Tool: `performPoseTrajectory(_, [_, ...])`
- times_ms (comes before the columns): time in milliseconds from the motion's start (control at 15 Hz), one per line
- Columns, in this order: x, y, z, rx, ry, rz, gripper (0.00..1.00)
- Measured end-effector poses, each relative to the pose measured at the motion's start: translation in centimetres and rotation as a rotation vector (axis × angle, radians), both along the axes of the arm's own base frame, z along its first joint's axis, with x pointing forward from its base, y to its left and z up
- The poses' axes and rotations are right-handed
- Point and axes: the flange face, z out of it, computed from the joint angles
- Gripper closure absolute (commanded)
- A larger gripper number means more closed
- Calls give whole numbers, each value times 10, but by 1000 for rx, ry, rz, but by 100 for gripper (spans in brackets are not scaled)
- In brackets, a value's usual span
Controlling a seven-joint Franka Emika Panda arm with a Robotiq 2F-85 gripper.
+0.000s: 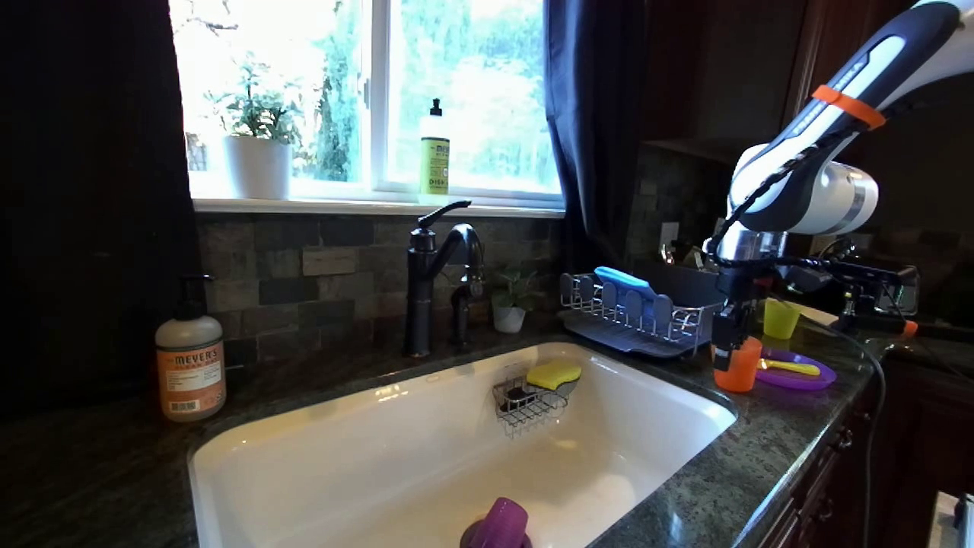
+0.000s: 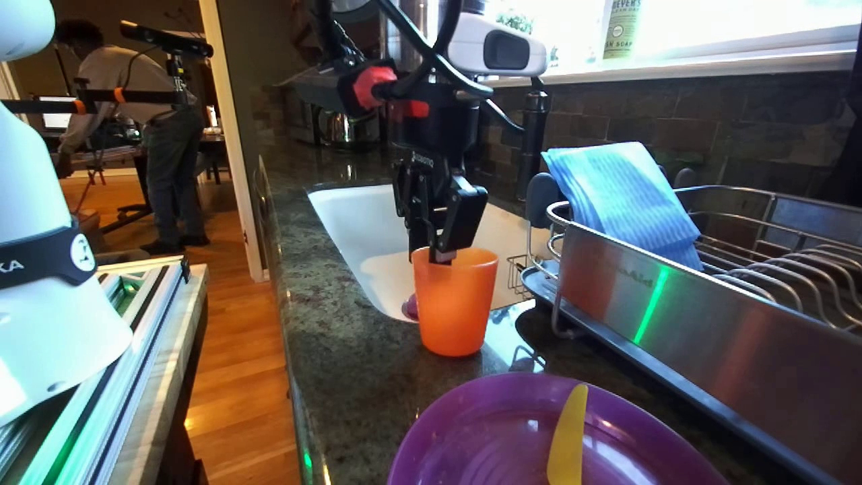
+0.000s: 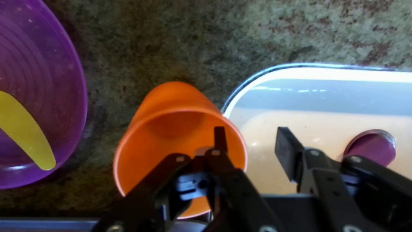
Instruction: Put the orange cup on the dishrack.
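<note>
The orange cup (image 1: 742,367) stands upright on the dark counter beside the sink corner; it also shows in an exterior view (image 2: 452,313) and in the wrist view (image 3: 175,96). My gripper (image 3: 252,138) is open over the cup's rim. In the wrist view one finger is inside the cup's mouth and the other is outside, on the sink side, with the near wall between them. The gripper also shows in both exterior views (image 1: 728,352) (image 2: 431,256). The dark wire dishrack (image 1: 643,316) stands close by, with a blue cloth in it; its metal side (image 2: 606,279) faces an exterior view.
A purple plate (image 2: 465,431) with a yellow knife (image 2: 567,444) lies beside the cup. A yellow-green cup (image 1: 781,320) stands behind the plate. The white sink (image 1: 365,403) holds a purple cup (image 1: 501,524) and a wire caddy with a yellow sponge (image 1: 554,374). A black faucet (image 1: 420,304) stands behind.
</note>
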Motion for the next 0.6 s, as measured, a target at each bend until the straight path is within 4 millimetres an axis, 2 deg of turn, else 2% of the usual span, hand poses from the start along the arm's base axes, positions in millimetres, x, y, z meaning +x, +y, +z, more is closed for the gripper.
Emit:
performPoseTrajectory(133, [0,-1,0,-11,4,-18,99])
performPoseTrajectory(333, [-1,-7,3,-56,11,-43,100])
performPoseTrajectory(600, [-5,-18,23,-122,-18,-59,99])
